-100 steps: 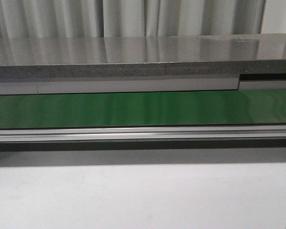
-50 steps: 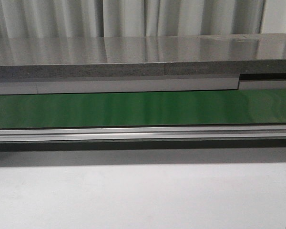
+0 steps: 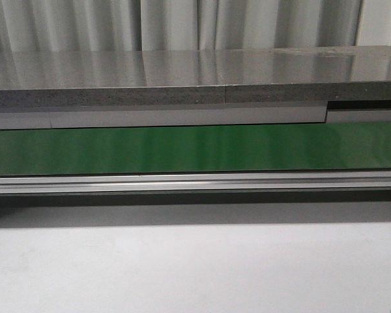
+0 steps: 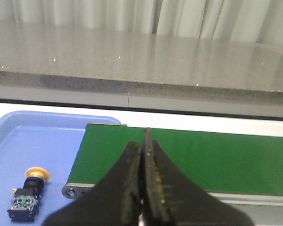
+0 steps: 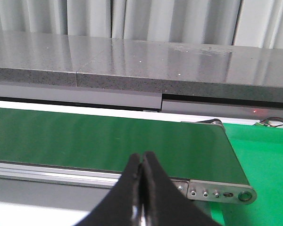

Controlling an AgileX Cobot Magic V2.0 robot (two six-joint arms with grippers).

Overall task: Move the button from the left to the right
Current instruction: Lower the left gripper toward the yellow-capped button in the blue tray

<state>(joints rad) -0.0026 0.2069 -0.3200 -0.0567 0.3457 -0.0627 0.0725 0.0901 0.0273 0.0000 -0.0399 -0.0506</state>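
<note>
The button [image 4: 29,193] lies on its side in a blue tray [image 4: 33,136], its yellow-orange cap pointing away and its black body with green terminals nearer the camera. It shows only in the left wrist view. My left gripper [image 4: 142,141] is shut and empty, above the near edge of the green conveyor belt [image 4: 188,150], to the right of the button and apart from it. My right gripper [image 5: 142,157] is shut and empty, over the near rail of the belt [image 5: 108,141] by its right end. Neither gripper shows in the front view.
The green belt [image 3: 195,149] runs across the front view with an aluminium rail [image 3: 195,182] along its near side and a grey stone shelf [image 3: 195,78] behind. A bright green mat [image 5: 264,150] lies past the belt's right end. White tabletop [image 3: 195,267] lies in front.
</note>
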